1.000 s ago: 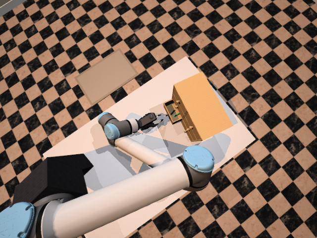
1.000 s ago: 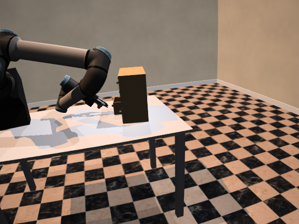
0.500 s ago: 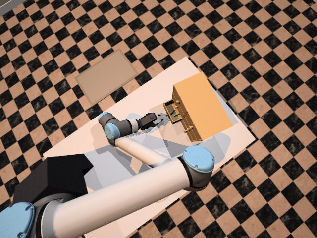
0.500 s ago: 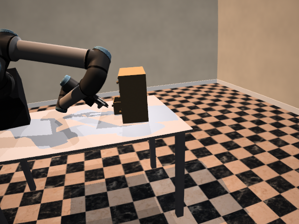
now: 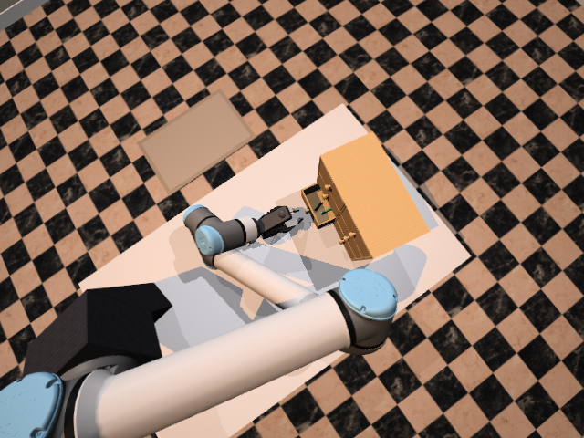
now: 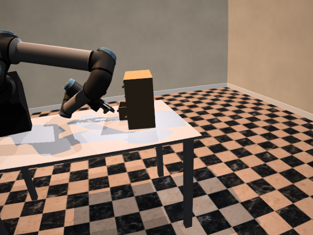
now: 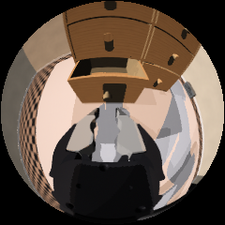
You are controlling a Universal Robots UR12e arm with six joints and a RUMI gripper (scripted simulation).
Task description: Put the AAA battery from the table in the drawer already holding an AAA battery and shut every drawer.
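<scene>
The wooden chest (image 5: 372, 192) (image 6: 140, 103) stands upright on the table. Its bottom left drawer (image 5: 325, 224) (image 6: 122, 115) (image 7: 89, 89), as the wrist view shows it, is pulled out. In it, the top view shows a slim green battery-like thing (image 5: 326, 211) and a slim dark one (image 5: 318, 205) close together; their exact kinds are too small to tell. No battery shows on the visible tabletop. My gripper (image 5: 297, 215) (image 6: 111, 111) (image 7: 107, 108) is partly open, with nothing between its fingers. The tips are just in front of the open drawer's knob (image 7: 107, 95), apart from it.
The other drawers seen in the wrist view look shut, and their knobs, such as the one above the open drawer (image 7: 109, 43), stick out. The arm's forearm (image 5: 264, 277) and upper link (image 5: 226, 358) reach over the table (image 5: 339, 122) (image 6: 176, 136). The chest stands near the table's far end.
</scene>
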